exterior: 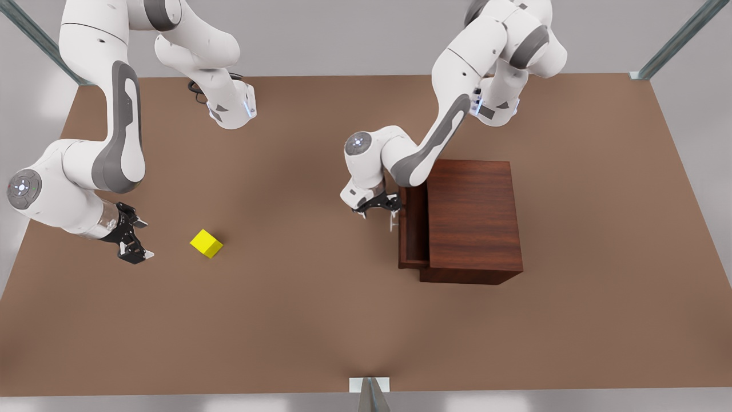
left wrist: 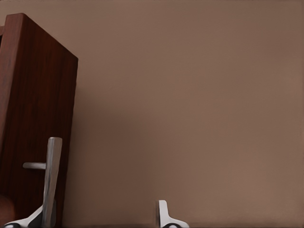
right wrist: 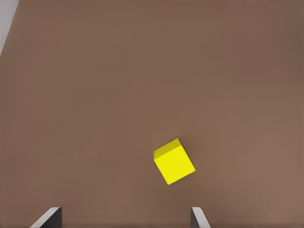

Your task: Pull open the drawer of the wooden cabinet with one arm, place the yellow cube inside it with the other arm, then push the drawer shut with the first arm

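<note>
Brown tabletop point(exterior: 320, 320) fills my view, holding one yellow cube point(exterior: 206, 243), one wooden cabinet point(exterior: 472, 220) and two arms. My right gripper point(exterior: 132, 239), fingers wide, sits just beside the cube. My left gripper point(exterior: 382, 206), fingers wide, reaches the handle point(left wrist: 34, 166) of the partly open drawer point(exterior: 413, 229).

**Colours on the brown table**

The small bright yellow plain cube point(exterior: 206, 243) is one flat yellow, its shaded faces a duller olive. The boxy wooden cabinet point(exterior: 474, 217) is dark reddish-brown with streaked wood grain on its top; its shallow wooden drawer point(exterior: 413, 229) has the same reddish-brown and a thin silver bar handle point(left wrist: 34, 166). The flat tabletop point(exterior: 320, 320) is plain matte brown. Both jointed arms are white with grey joint covers. The left gripper point(exterior: 378, 207) and the right gripper point(exterior: 134, 240) are black, with pale silver-grey fingertips point(left wrist: 51, 175).
</note>
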You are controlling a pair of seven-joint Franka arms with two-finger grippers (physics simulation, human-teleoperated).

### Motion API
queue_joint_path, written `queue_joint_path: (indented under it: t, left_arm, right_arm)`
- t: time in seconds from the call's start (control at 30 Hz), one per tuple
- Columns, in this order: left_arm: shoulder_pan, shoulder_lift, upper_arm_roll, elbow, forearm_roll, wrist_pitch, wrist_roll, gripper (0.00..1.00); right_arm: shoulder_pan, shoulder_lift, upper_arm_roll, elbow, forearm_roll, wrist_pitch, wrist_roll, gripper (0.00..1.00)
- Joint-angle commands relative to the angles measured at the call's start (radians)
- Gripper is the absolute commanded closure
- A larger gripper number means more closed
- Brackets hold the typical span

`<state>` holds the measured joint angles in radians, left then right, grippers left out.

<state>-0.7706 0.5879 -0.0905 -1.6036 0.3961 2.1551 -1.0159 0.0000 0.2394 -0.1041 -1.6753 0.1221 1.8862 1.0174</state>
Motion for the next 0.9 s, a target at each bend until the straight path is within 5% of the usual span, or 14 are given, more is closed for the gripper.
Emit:
queue_joint_path:
  t: [0.0, 0.3, 0.37, 0.47, 0.57, 0.6, 0.63, 0.7, 0.87]
  left_arm:
    - [-0.01, 0.006, -0.003, 0.011, -0.017, 0.025, -0.029, 0.0]
    - [-0.039, 0.017, -0.006, 0.12, -0.042, -0.004, -0.035, 0.0]
    - [-0.032, -0.037, 0.001, 0.407, -0.177, -0.559, 0.158, 0.0]
    - [0.077, -0.078, 0.035, 0.393, -0.158, -0.569, 0.38, 0.0]
    - [0.594, -0.175, 0.034, 0.387, -0.437, -0.755, 0.945, 0.0]
    - [0.66, -0.308, 0.032, 0.198, -0.448, -0.634, 0.962, 0.0]
    - [0.68, -0.579, 0.043, -0.193, -0.448, -0.337, 0.964, 0.0]
    - [0.679, -0.484, 0.043, 0.017, -0.447, -0.52, 0.965, 0.0]
    - [0.665, -0.462, 0.04, 0.04, -0.437, -0.486, 0.964, 0.0]
  right_arm:
    - [0.0, -0.002, 0.0, 0.0, -0.001, 0.001, 0.006, 0.0]
    - [0.0, 0.0, 0.0, 0.002, -0.001, 0.001, 0.004, 0.0]
    - [0.003, 0.0, 0.004, 0.003, -0.041, -0.002, -0.052, 0.0]
    - [0.025, -0.002, 0.004, 0.003, -0.073, -0.01, -0.299, 0.0]
    - [0.074, 0.047, 0.004, 0.005, -0.073, 0.008, -0.517, 0.0]
    - [0.09, 0.073, 0.004, 0.002, -0.071, 0.045, -0.568, 0.0]
    - [0.089, 0.098, 0.004, -0.001, -0.071, 0.073, -0.629, 0.0]
    - [0.1, 0.129, 0.004, -0.029, -0.075, 0.163, -0.651, 0.0]
    - [0.089, 0.02, 0.004, -0.348, -0.085, 0.511, -0.685, 0.0]
